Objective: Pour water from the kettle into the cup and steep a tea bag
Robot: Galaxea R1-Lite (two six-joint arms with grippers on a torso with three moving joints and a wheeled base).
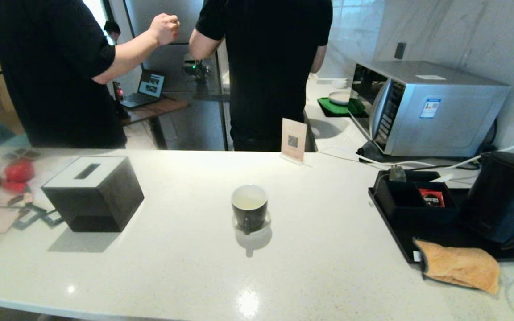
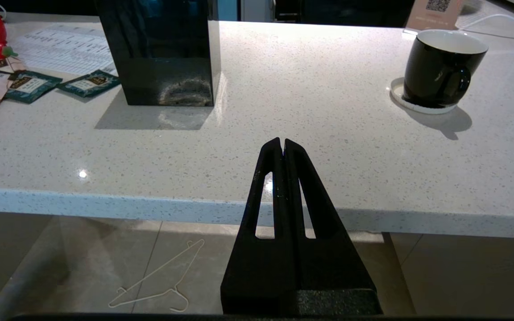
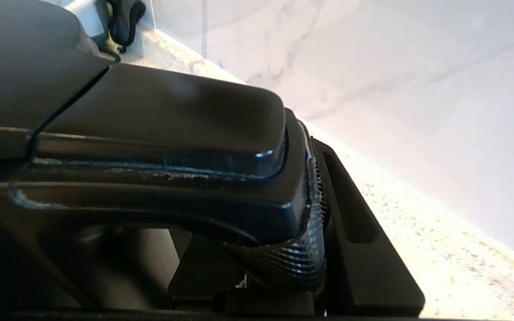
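Gripping the kettle (image 1: 504,196) by its black side handle (image 3: 163,147), our right gripper (image 3: 315,223) has its jaws clamped across the grip, one finger pad (image 3: 310,249) pressed flat against the handle's outer end. That handle runs crosswise between the jaws, and the kettle body sits just beyond them on the black tray (image 1: 400,240), hard by the marble wall.

From those jaws, the cup (image 1: 249,207) lies well off toward the middle of the counter (image 1: 328,276), upright on a white coaster, handle facing us, and it looks empty. That is the gap we judge any pour must cross, spout first.

On the way sits the tray's compartment box (image 1: 411,198) with a red sachet (image 1: 431,197), and the orange cloth (image 1: 460,265) over the tray's near edge. We would lift clear of both.

Our left gripper (image 2: 282,145) is parked above counter height, jaws pressed together on nothing, with the cup ahead and off to one side and the black tissue box (image 1: 93,192) ahead on the other.

Two people stand behind the counter.
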